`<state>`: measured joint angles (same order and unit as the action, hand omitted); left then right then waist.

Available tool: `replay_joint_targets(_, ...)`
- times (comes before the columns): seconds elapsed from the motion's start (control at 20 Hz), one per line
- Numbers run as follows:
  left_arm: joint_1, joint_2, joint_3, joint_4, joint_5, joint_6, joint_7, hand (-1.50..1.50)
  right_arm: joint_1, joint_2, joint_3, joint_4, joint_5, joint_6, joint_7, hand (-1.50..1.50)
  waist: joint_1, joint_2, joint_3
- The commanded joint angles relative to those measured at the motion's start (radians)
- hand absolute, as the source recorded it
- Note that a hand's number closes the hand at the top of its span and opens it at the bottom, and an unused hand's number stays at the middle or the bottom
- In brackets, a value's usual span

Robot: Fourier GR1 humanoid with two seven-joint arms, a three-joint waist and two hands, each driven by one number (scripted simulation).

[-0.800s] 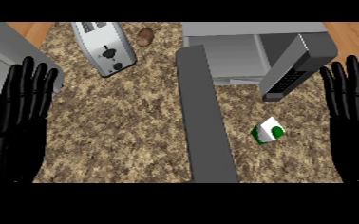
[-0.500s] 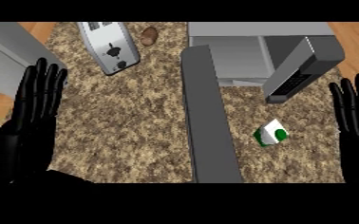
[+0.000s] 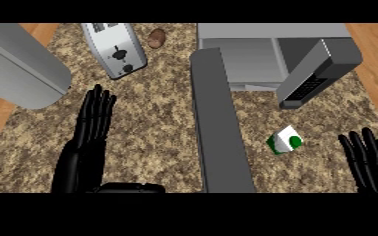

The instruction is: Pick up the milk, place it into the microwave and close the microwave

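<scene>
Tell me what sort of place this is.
Most likely a kitchen counter: a speckled stone-look counter carries a toaster, an open microwave and a small milk carton.

A silver toaster (image 3: 112, 50) lies on the speckled counter (image 3: 155, 125), potato (image 3: 156, 38) beside it.

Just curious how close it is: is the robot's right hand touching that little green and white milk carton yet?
Apart. In the head view, bare counter shows between the right hand at the right edge and the milk carton.
</scene>
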<state>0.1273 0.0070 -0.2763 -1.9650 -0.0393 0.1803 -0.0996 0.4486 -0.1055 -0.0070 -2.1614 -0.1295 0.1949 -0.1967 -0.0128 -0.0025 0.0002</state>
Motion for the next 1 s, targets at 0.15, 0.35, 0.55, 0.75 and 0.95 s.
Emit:
replay_joint_targets(0.15, 0.084, -0.007, -0.183, 0.050, -0.051, 0.131, -0.093, -1.50, 0.156, 0.047, 0.047, 0.068, 0.106, 0.056, -0.164, -1.50, 0.006, 0.000, 0.000)
replay_joint_targets(0.35, 0.174, -0.005, -0.238, 0.040, -0.037, 0.135, -0.182, -1.50, 0.146, -0.008, -0.098, 0.142, -0.012, 0.110, -0.189, -1.50, 0.010, 0.001, 0.000)
replay_joint_targets(0.55, 0.109, -0.007, -0.351, 0.067, -0.094, 0.297, -0.124, -1.50, 0.140, 0.049, -0.037, 0.264, 0.132, 0.079, -0.334, -1.50, 0.009, 0.001, 0.000)
replay_joint_targets(0.75, 0.081, -0.007, -0.314, 0.164, -0.031, 0.290, -0.237, -1.50, 0.002, 0.076, -0.060, 0.425, 0.174, 0.018, -0.379, -1.50, 0.013, 0.003, 0.000)
replay_joint_targets(0.95, 0.125, 0.010, -0.341, 0.136, -0.020, 0.262, -0.235, -1.50, -0.062, 0.091, -0.071, 0.496, 0.199, -0.022, -0.372, -1.50, 0.014, 0.002, 0.000)
